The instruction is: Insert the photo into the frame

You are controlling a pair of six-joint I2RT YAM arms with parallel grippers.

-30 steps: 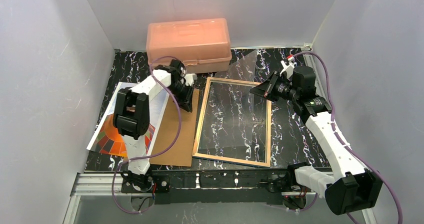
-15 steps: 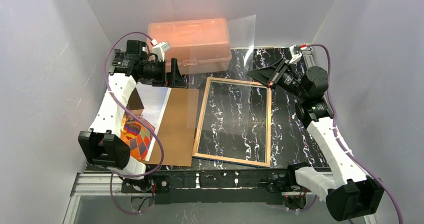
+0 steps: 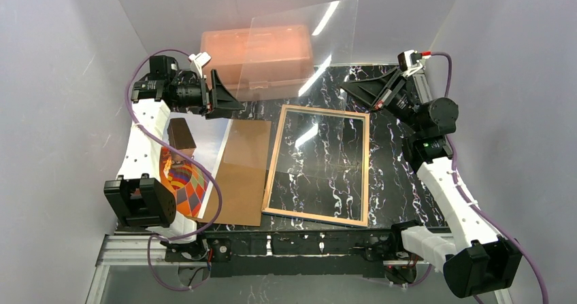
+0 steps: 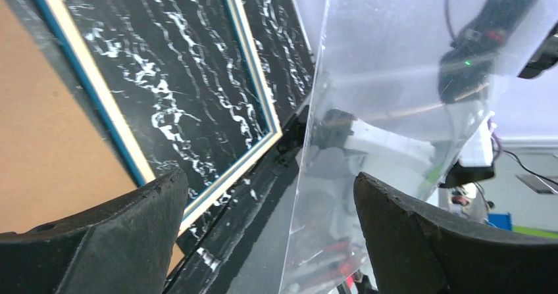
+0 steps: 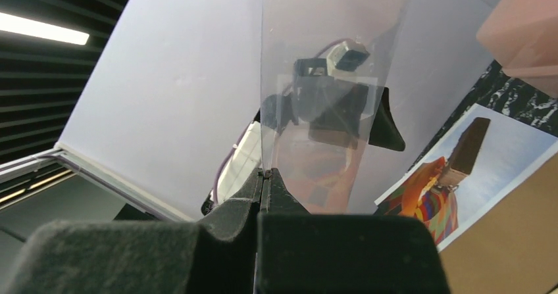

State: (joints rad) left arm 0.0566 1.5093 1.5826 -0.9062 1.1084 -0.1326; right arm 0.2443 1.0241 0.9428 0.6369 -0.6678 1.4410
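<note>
While the right claw [image 5: 265,174] pinches the clear pane [image 3: 299,45] aloft, the left claw [image 4: 263,182] gapes wide, seemingly empty.

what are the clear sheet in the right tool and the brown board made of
Clear sheet: glossy, see-through, with streak glare; thin acrylic or glass, cannot tell which. Brown board: matte, flat, uniform tan; likely fibreboard or card.
</note>
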